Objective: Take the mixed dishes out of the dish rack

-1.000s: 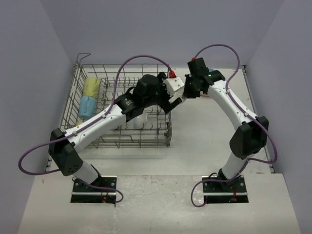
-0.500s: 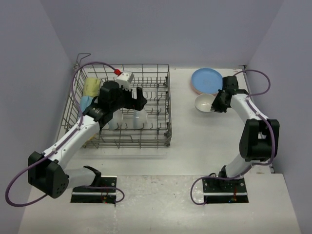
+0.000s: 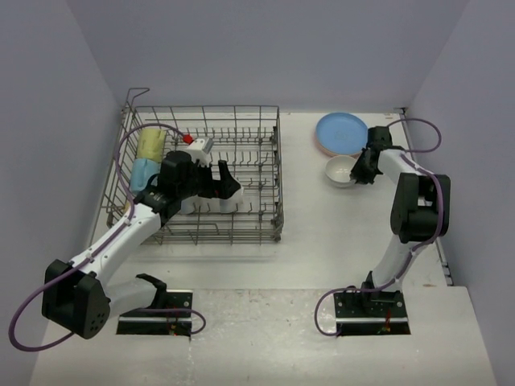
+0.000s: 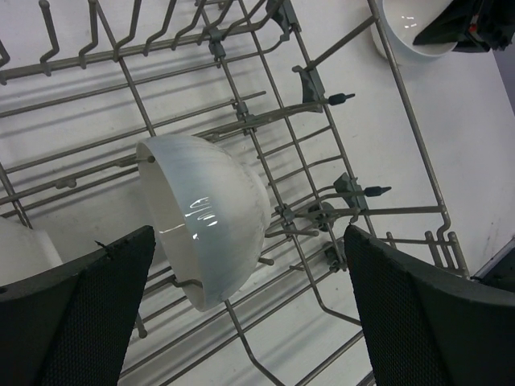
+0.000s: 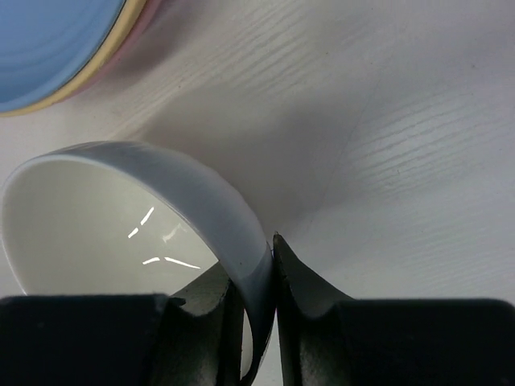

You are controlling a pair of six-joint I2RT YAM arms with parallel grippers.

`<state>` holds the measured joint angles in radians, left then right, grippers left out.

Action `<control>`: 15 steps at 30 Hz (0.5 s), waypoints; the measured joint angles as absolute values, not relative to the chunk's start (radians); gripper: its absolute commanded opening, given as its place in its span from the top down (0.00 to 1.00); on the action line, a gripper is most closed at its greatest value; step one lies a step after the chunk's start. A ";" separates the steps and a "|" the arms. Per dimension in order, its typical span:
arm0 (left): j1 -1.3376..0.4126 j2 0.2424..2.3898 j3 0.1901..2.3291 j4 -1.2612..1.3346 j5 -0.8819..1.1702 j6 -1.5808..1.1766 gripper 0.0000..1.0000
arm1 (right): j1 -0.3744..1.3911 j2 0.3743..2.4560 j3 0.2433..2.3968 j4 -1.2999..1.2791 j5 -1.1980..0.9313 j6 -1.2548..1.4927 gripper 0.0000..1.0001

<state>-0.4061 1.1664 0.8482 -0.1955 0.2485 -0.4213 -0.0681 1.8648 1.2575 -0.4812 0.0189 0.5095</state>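
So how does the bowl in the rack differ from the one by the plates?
The rack bowl stands on edge among the dish rack tines; the held bowl is mouth up, out of the rack. The open left gripper straddles the rack bowl; the right gripper pinches the held bowl's rim. Both are small and white.

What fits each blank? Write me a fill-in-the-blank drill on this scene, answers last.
The right pincer grips its white bowl by the ____.
The left pincer is ____, facing the rack bowl in the dish rack.
The top plate of the stack is ____.
Missing: rim; open; blue.
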 measured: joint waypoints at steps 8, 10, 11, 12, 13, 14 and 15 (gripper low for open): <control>-0.399 1.166 0.817 -0.178 0.284 -0.445 0.00 | -0.073 1.872 1.278 -0.500 0.028 0.530 0.14; -0.395 1.166 0.809 -0.168 0.293 -0.452 0.00 | -0.073 1.856 1.278 -0.514 0.028 0.535 0.07; -0.393 1.166 0.804 -0.164 0.298 -0.454 0.00 | -0.073 1.842 1.278 -0.520 0.029 0.538 0.03; -0.392 1.166 0.802 -0.164 0.302 -0.455 0.00 | -0.073 1.818 1.277 -0.525 0.029 0.540 0.01; -0.391 1.166 0.800 -0.159 0.306 -0.456 0.00 | -0.073 1.789 1.277 -0.531 0.028 0.542 0.01; -0.388 1.166 0.798 -0.154 0.312 -0.458 0.00 | -0.073 1.758 1.277 -0.533 0.028 0.543 0.01; -0.385 1.168 0.794 -0.143 0.321 -0.459 0.00 | -0.072 1.720 1.277 -0.534 0.026 0.543 0.01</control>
<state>-0.3851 1.1679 0.7940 -0.1432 0.3214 -0.4591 -0.0715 1.7195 1.2774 -0.5343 0.0261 0.5430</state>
